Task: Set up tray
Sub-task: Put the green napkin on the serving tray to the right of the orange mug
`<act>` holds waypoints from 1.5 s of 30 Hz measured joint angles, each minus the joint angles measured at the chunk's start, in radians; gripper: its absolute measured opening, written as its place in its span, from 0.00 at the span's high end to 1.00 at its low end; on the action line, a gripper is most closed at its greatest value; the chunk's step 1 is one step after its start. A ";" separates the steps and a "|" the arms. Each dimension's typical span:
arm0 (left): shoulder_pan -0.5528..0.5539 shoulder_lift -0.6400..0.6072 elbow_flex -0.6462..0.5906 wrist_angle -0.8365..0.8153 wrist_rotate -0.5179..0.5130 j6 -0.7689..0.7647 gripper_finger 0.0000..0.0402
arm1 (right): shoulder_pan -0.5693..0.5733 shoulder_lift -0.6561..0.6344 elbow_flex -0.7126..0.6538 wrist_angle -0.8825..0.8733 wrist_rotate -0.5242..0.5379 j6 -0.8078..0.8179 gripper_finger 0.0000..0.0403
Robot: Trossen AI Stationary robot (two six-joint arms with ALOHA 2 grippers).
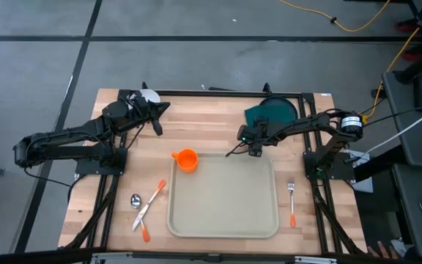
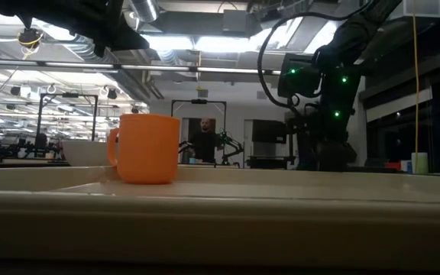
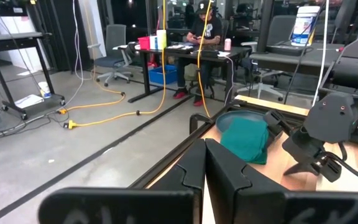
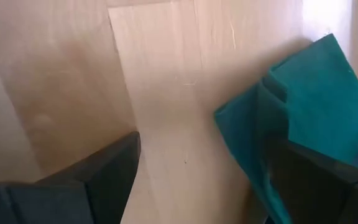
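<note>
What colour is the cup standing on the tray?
Orange; the cup shows best in the low view, on the tray.

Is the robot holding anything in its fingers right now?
No. The right gripper is open above the wood beside the teal cloth, gripping nothing. The left gripper is shut and empty at the table's far side.

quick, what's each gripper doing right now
left gripper: shut, holding nothing, at the table's far left.
right gripper: open, empty, over bare wood beside the teal cloth.
</note>
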 joint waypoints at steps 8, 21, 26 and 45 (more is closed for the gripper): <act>0.000 0.000 0.000 0.000 0.000 0.000 0.99 | 0.000 0.002 0.012 -0.058 0.019 0.026 0.16; 0.000 0.000 0.000 0.000 -0.052 0.045 0.99 | 0.000 0.001 0.106 -0.124 -0.026 0.044 0.16; 0.000 0.000 0.000 0.000 -0.056 0.045 0.99 | 0.000 0.000 0.107 -0.094 -0.018 0.038 0.16; 0.000 0.000 0.000 0.000 -0.059 0.053 0.99 | -0.057 0.000 -0.023 0.041 0.155 -0.049 0.16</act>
